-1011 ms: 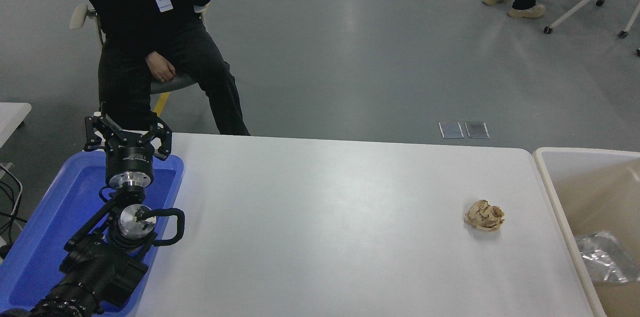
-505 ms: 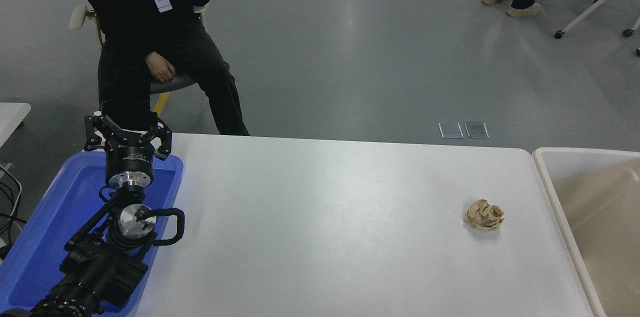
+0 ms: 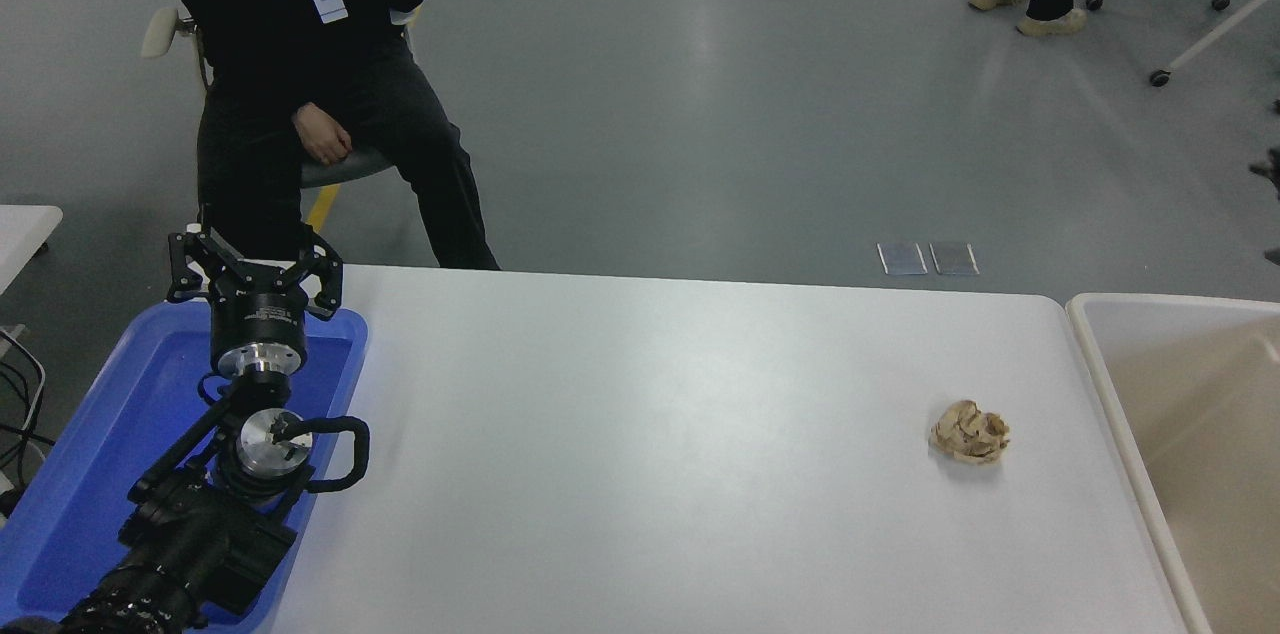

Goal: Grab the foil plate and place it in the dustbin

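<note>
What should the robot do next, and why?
Probably clear the paper ball into the dustbin. No foil plate shows on the table, only a crumpled paper ball, and the visible part of the dustbin looks bare. The left gripper hangs open over the blue tray; the right gripper's tips just show at the right edge.

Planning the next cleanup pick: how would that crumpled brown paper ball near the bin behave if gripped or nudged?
The paper ball looks loosely crumpled, so it is probably very light and would squash under the fingers. Its lumpy, uneven shape suggests it would skid or tumble briefly on the smooth white table rather than roll far.
</note>
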